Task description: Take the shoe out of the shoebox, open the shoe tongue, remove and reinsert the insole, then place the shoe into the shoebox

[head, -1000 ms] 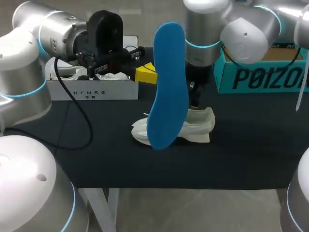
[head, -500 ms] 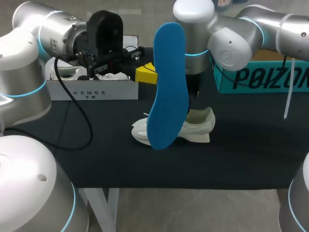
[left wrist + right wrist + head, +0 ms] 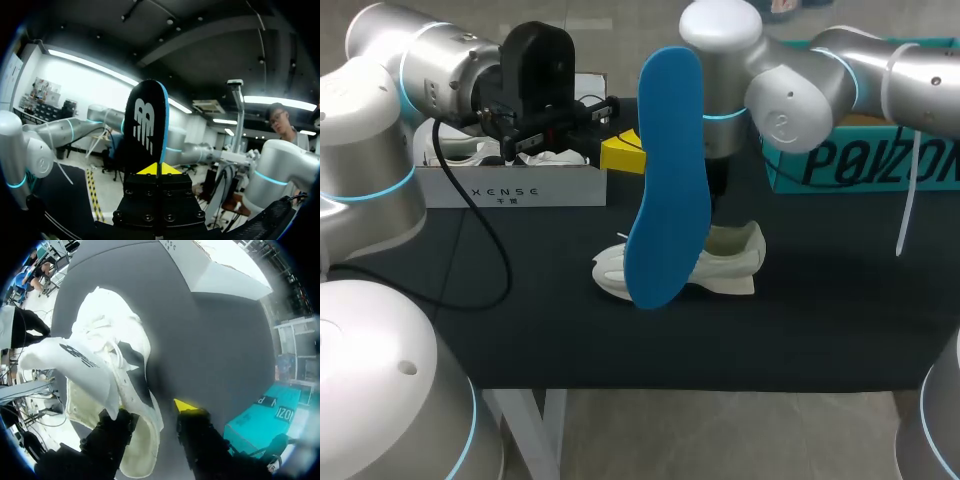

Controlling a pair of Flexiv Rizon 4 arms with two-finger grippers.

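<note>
My left gripper [image 3: 620, 155] is shut on a blue insole [image 3: 670, 180] and holds it upright over the table's middle. In the left wrist view the insole's black top side [image 3: 145, 130] stands up between the yellow tips of the left gripper [image 3: 159, 169]. The white shoe [image 3: 725, 262] lies on the dark table behind the insole. My right arm [image 3: 720, 100] comes down over its heel end. The right gripper [image 3: 152, 410] straddles the collar of the shoe [image 3: 107, 355]: one finger is inside under the raised tongue [image 3: 65, 360], and the yellow fingertip [image 3: 184, 405] stands outside, a little off the wall.
A white shoebox [image 3: 510, 185] with paper in it stands at the back left, close behind my left gripper. A teal shoebox [image 3: 860, 160] stands at the back right. The dark tabletop [image 3: 840, 300] reaches to the front edge.
My right arm's upper links have swung left above the shoe, with its gripper staying at the heel end. The left arm and the insole have not moved.
</note>
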